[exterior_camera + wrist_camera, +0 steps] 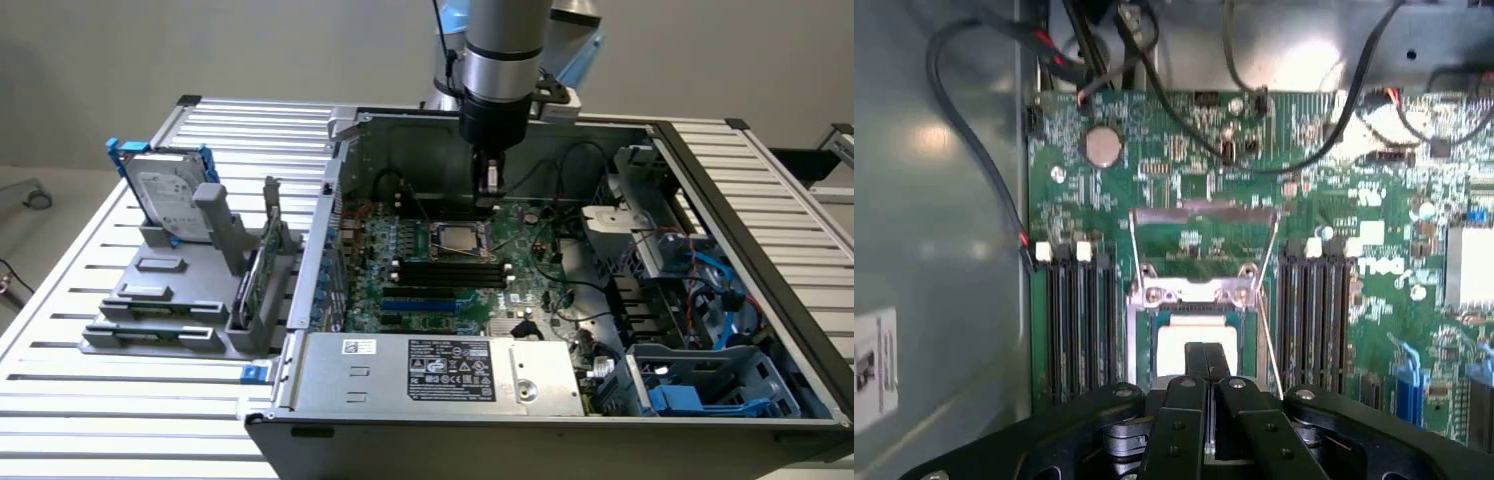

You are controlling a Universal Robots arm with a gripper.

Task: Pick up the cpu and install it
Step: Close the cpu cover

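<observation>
**Item 1: cpu** [463,240]. Small silvery square, lying flat in its socket near the middle of the motherboard [534,265], inside the open computer case [747,210]. The socket's load plate [1199,208] stands hinged up, so the chip's top is left bare for access from above. By the look of it, the chip sits in place with the plate not yet shut over it.

**Item 2: jaws.** Closed, tips together, nothing visible between them. They hang on the upright arm [505,60], which comes straight down into the case, most likely to keep clear of its walls and cables.

**Item 3: memory slots** [1069,320]. Long and black, in banks flanking the socket on both sides, leaving you a narrow lane over the chip.

**Item 4: hard drive** [174,190]. Upright in a grey fixture [160,300], outside the case, toward the edge of the surface [80,400] on the exterior view's left. It is well apart from the work.

**Item 5: power supply** [441,370]. Set along the case's edge nearest the exterior camera.

**View notes.**
- The exterior view gives you the height: the jaws are clear above the board, with the chip visible below them.
- The wrist view gives you the alignment: the closed tips lie across part of the chip's top, though you cannot tell from it whether they touch.
- The wrist view also lists a coin battery [1104,147].
</observation>
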